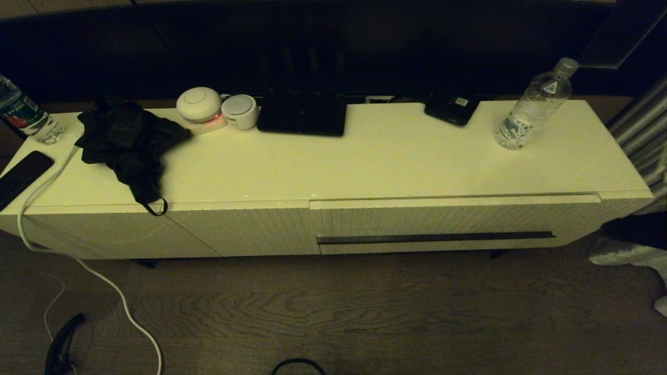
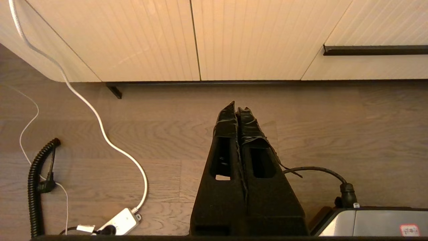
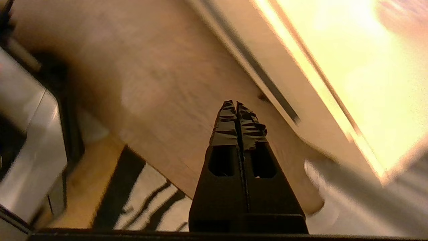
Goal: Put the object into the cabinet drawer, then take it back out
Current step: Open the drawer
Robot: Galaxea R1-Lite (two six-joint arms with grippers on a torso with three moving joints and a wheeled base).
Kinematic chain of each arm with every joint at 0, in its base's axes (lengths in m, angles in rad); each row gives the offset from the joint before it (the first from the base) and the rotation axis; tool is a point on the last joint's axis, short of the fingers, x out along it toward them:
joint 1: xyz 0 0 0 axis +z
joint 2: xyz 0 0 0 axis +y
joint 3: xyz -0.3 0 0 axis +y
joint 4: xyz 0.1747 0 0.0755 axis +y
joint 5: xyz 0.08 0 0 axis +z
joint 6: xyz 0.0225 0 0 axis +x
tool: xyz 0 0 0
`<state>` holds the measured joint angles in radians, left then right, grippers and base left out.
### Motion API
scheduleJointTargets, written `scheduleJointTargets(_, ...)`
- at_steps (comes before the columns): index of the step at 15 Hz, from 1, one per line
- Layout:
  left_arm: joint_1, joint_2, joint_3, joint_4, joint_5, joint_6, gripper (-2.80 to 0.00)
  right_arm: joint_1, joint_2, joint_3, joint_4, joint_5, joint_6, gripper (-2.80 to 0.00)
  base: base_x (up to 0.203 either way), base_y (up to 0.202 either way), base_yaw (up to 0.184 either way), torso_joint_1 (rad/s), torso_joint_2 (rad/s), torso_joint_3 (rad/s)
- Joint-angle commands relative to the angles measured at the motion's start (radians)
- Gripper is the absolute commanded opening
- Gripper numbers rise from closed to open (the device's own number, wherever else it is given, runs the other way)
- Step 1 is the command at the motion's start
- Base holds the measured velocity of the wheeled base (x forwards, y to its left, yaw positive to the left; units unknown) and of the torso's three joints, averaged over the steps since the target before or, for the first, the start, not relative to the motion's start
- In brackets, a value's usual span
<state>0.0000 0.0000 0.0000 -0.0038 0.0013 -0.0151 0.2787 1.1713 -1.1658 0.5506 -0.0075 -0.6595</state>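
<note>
1. Head view: the clear plastic water bottle with the grey screw cap stands upright on the smooth top of the long low cream-white cabinet, at the cabinet's right end and near its back edge. The bottle's long axis runs straight up from the top. Below it and a little toward the cabinet's middle, the wide ribbed cream drawer with the long thin dark bar handle looks closed or very nearly so. Of my hands, only the right one's fingertips show here, at the right edge.

2. Left wrist view: my left hand hangs over the wooden floor in front of the cabinet's handle-less ribbed panel, fingers pressed together and holding nothing. The near end of the drawer's handle shows off to one side, well apart from this hand.

3. Right wrist view: my right hand is also closed and empty, over the floor in front of the cabinet, with the dark handle bar just beyond its tips. I judge the right arm the nearer one: drawer and bottle both lie at the cabinet's right end, with the bottle above and behind the handle.
</note>
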Motion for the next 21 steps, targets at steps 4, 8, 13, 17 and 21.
scheduleJointTargets(4,0.0,-0.002,0.002,-0.001,0.0,0.0,-2.8,0.237,0.283,0.037,-0.003,-0.101,-0.025,-2.8,0.0,0.0,0.0,0.0,0.0,0.0)
scheduleJointTargets(8,0.0,-0.002,0.002,-0.001,0.0,0.0,-2.8,0.231,0.387,0.14,-0.125,-0.135,-0.198,-2.8,0.0,0.0,0.0,0.0,0.0,0.0)
scheduleJointTargets(13,0.0,-0.002,0.002,-0.001,0.0,0.0,-2.8,0.145,0.457,0.235,-0.288,-0.128,-0.482,-2.8,0.0,0.0,0.0,0.0,0.0,0.0)
scheduleJointTargets(17,0.0,-0.002,0.002,-0.001,0.0,0.0,-2.8,0.135,0.499,0.29,-0.394,-0.129,-0.55,-2.8,0.0,0.0,0.0,0.0,0.0,0.0)
scheduleJointTargets(21,0.0,-0.002,0.001,-0.001,0.0,0.0,-2.8,0.142,0.507,0.319,-0.411,-0.126,-0.58,-2.8,0.0,0.0,0.0,0.0,0.0,0.0)
